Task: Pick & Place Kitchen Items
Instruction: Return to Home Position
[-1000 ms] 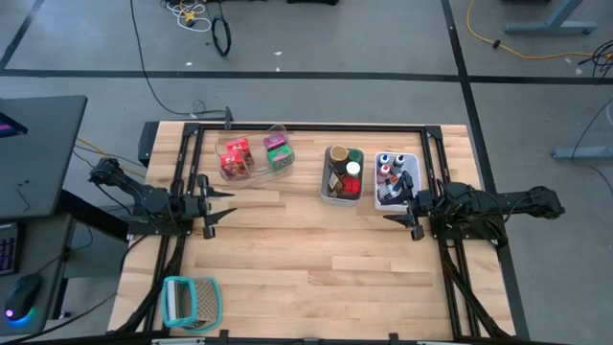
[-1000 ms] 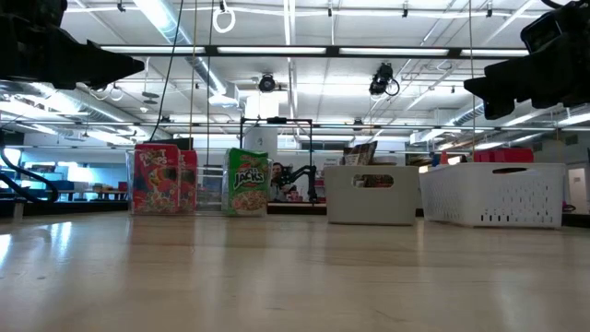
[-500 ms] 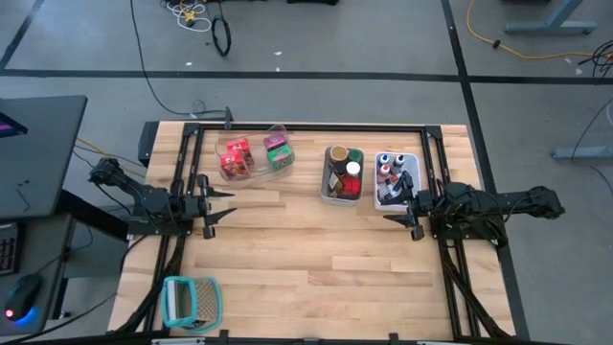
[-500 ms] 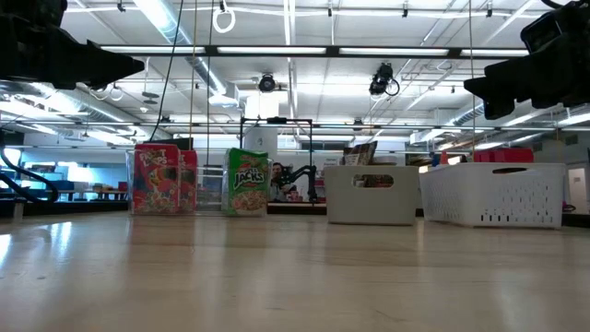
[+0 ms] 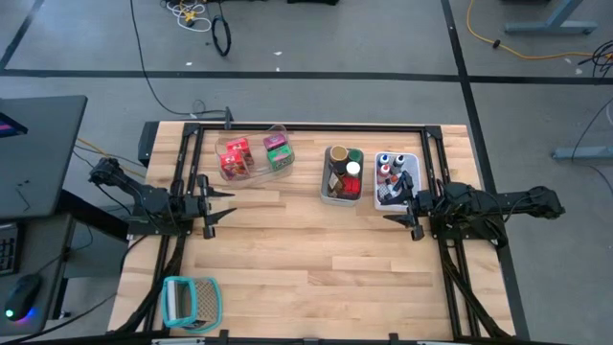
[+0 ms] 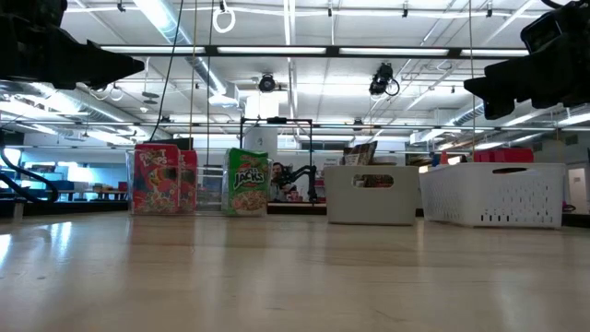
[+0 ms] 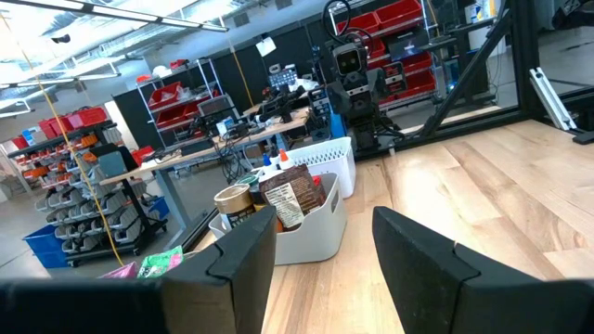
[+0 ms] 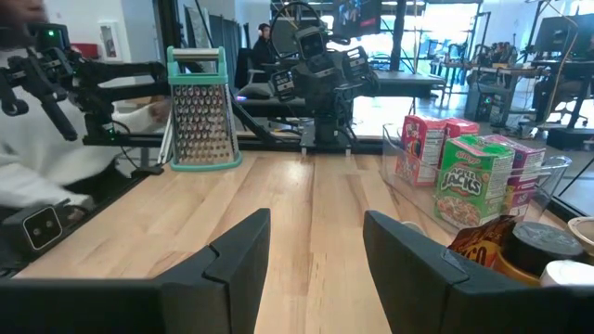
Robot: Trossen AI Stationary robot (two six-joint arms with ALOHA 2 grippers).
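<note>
A small grey plastic bin (image 5: 341, 200) stands at the far side of the light wooden desk (image 5: 306, 268) and holds a brown jar (image 5: 338, 154) among other containers. Just right of the grey bin, a white perforated bin (image 5: 377, 188) holds small capped bottles (image 5: 388, 166). Left of the grey bin, a clear plastic bin (image 5: 257, 159) carries red packets (image 5: 235, 159) and green packets (image 5: 279, 150). A teal-and-white ribbed grater (image 5: 192, 300) lies well apart from the grey bin, at the near left corner. The left gripper (image 5: 222, 204) hovers well left of the grey bin, its fingers (image 7: 422, 264) spread and empty. The right gripper (image 5: 391, 209) hangs near the grey bin's right, its fingers (image 8: 418, 264) also spread and empty.
</note>
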